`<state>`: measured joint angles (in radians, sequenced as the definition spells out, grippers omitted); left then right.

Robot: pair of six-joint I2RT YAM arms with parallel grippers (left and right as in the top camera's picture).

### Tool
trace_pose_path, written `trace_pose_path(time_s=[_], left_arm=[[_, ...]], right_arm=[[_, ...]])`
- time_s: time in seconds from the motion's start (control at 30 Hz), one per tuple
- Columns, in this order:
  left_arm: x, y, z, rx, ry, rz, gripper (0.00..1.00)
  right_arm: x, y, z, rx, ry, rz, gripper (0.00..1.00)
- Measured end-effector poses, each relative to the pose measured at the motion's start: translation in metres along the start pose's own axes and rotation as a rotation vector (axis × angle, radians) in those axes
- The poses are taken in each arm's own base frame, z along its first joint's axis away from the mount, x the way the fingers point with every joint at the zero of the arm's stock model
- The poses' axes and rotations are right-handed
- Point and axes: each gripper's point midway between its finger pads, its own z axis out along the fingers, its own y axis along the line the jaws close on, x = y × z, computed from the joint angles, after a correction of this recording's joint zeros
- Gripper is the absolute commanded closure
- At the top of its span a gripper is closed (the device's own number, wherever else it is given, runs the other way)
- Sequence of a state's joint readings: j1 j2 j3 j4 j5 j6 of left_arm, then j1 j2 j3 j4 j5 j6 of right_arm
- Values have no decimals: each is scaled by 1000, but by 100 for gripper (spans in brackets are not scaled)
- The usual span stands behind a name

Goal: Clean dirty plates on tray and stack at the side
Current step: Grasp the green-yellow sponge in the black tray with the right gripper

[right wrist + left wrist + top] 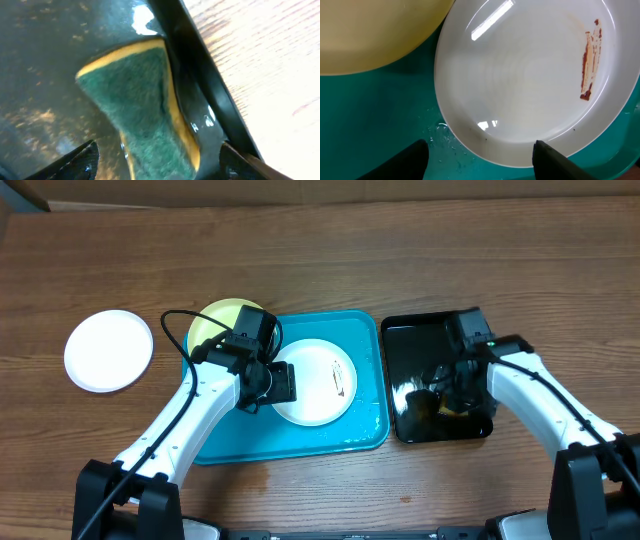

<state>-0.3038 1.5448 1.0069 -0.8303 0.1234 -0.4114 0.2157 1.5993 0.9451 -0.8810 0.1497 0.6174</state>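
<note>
On the turquoise tray [300, 442], the smeared white plate [322, 392] is straddled by the left gripper [482, 155], jaws apart; in the black tray [420, 340], the sponge [135, 95] is flanked by the right gripper [157, 160], jaws likewise parted.

White-armed left claw [481, 166] pointing down, jaws wide apart, right claw [160, 167] likewise downward, jaws apart.

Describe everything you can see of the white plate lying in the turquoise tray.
The white plate is round, shallow and glossy, lying flat and right way up near the middle of the turquoise tray. A reddish-brown smear streaks the inside near one rim, and the rest looks mostly clean. The yellow-green plate lies close against its rim, but contact is unclear. The left gripper hovers open over its left edge. Whether it touches cannot be told.
</note>
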Motion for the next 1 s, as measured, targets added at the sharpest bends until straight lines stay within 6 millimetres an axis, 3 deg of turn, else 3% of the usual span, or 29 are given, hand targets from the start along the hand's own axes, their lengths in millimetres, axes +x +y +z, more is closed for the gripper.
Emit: trace_pose_path(time_s=[0.07, 0.2, 0.37, 0.43, 0.5, 0.67, 0.73, 0.77, 0.83, 0.87, 1.0], left_arm=[[0, 0, 0, -1, 1, 0, 31], [0, 0, 0, 0, 1, 0, 31], [0, 0, 0, -1, 1, 0, 31], [0, 0, 0, -1, 1, 0, 30], [0, 0, 0, -1, 1, 0, 30], [0, 0, 0, -1, 1, 0, 28], [0, 0, 0, -1, 1, 0, 28], [0, 0, 0, -1, 1, 0, 28], [0, 0, 0, -1, 1, 0, 28], [0, 0, 0, -1, 1, 0, 28], [0, 0, 0, -1, 1, 0, 28]], right_arm=[[-3, 4, 6, -24, -23, -8, 33], [-1, 10, 16, -66, -41, -36, 55], [6, 7, 22, -63, -24, -62, 54], [9, 6, 22, -60, -9, -65, 48], [14, 4, 23, -53, 11, -71, 50], [20, 1, 23, -49, 33, -75, 95], [21, 1, 24, -48, 38, -77, 96], [21, 1, 24, -50, 37, -74, 93], [18, 4, 24, -61, 28, -81, 42], [16, 6, 24, -69, 18, -93, 29], [8, 13, 23, -95, -17, -136, 24]])
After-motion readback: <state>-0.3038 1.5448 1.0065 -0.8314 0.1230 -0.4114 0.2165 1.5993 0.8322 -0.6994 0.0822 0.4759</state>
